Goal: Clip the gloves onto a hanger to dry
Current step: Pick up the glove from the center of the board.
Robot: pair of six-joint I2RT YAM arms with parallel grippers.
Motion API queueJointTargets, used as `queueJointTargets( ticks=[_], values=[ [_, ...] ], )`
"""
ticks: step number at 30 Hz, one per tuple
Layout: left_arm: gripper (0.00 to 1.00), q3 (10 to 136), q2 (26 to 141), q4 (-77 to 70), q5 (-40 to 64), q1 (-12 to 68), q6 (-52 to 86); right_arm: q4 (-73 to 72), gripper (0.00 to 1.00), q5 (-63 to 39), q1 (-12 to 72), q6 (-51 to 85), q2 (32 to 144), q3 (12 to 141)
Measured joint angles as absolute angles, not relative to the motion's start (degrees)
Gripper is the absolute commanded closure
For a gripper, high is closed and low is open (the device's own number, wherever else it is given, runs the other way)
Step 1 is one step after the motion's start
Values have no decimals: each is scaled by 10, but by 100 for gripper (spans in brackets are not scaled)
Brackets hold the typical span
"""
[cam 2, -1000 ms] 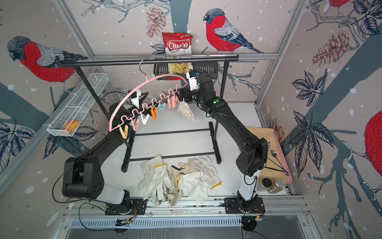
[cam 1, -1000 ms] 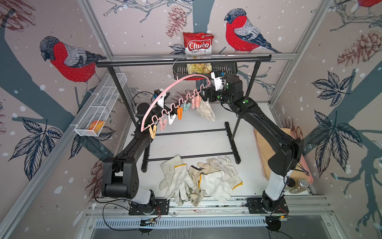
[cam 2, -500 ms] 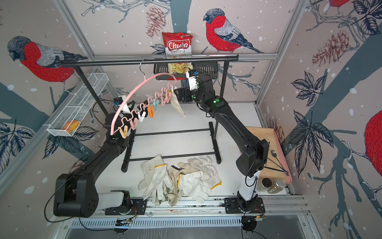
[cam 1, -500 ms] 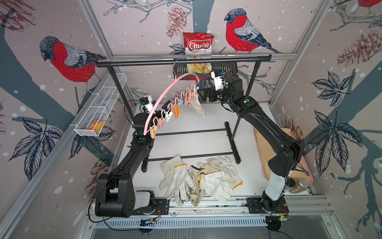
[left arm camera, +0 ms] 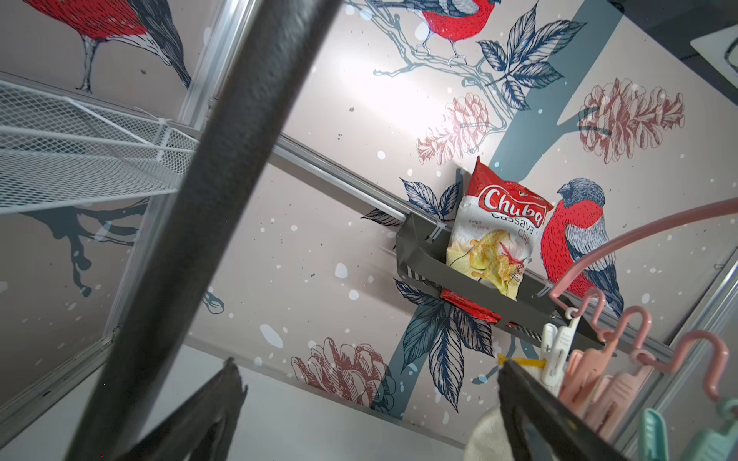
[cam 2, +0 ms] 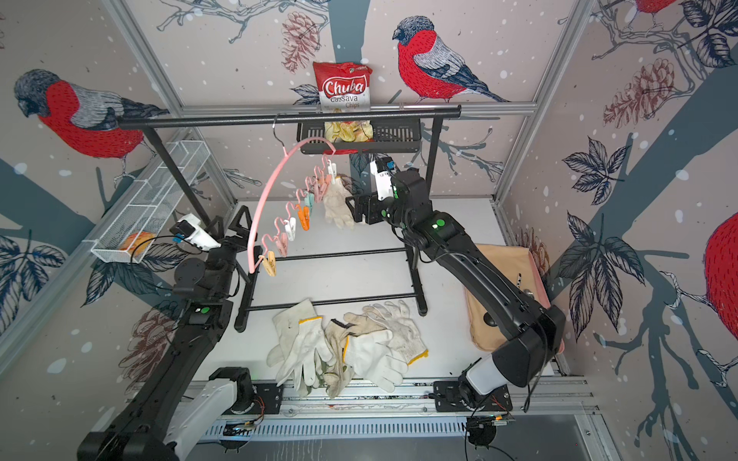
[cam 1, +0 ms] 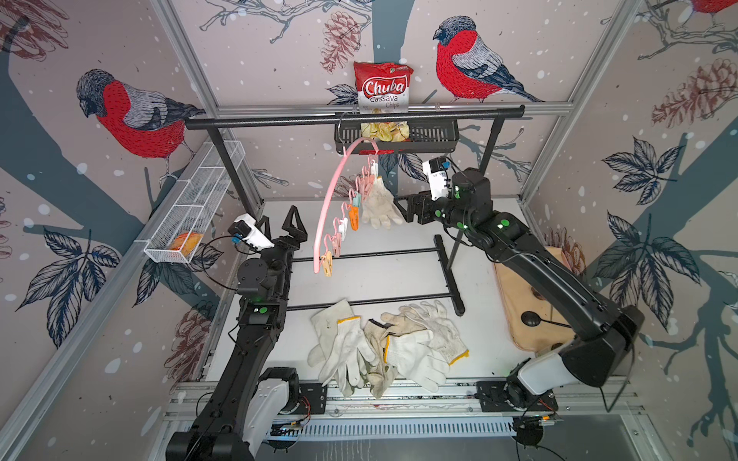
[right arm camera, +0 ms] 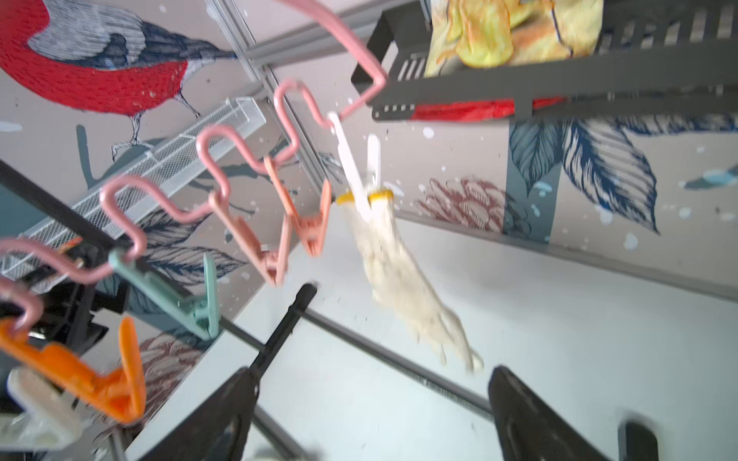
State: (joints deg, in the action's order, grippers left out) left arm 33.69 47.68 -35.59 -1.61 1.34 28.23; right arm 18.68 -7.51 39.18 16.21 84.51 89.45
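The pink arched hanger [cam 1: 333, 191] [cam 2: 265, 199] hangs by its metal hook from the black rack's top bar, turned nearly edge-on. One off-white knit glove [cam 1: 379, 203] [right arm camera: 399, 263] with a yellow-edged cuff dangles from a white clothespin [right arm camera: 359, 167] at its far end. The other pins, among them an orange one [cam 1: 353, 217], hold nothing. Several more gloves [cam 1: 383, 347] [cam 2: 347, 343] lie heaped at the table's front. My right gripper [cam 1: 415, 207] [right arm camera: 371, 375] stands open just right of the hung glove. Left of the hanger's low end, my left gripper [cam 1: 279, 225] [left arm camera: 369, 371] is open and empty.
The black garment rack [cam 1: 351, 115] spans the back, its base bars [cam 1: 371, 251] lying across the table. A black basket [cam 1: 431, 137] with a chips bag [cam 1: 383, 90] hangs behind the hanger. A white wire basket [cam 1: 191, 211] lines the left wall. A beige board [cam 1: 531, 303] lies at the right.
My left arm has come back from the hanger to the left. The hanger has swung round to nearly edge-on with the glove still clipped. The right gripper has moved a little toward the front.
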Motion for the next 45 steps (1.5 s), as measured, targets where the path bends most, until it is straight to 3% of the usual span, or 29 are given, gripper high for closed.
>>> queueJointTargets(
  ticks=[9, 15, 22, 31, 40, 45],
  values=[
    [6, 361, 342, -238, 33, 15, 236, 191, 21, -44, 465, 244, 725, 713],
    [20, 413, 301, -129, 61, 16, 195, 193, 28, -35, 538, 260, 730, 643],
    [24, 472, 286, 59, 48, 16, 268, 178, 36, -67, 596, 274, 837, 631],
    [22, 489, 280, 270, 64, 17, 409, 197, 37, -147, 612, 260, 1002, 696],
    [21, 459, 268, 325, 60, 17, 462, 207, 37, -196, 626, 251, 1094, 741],
    [21, 457, 273, 325, 60, 17, 465, 213, 43, -209, 625, 241, 1131, 775]
  ],
)
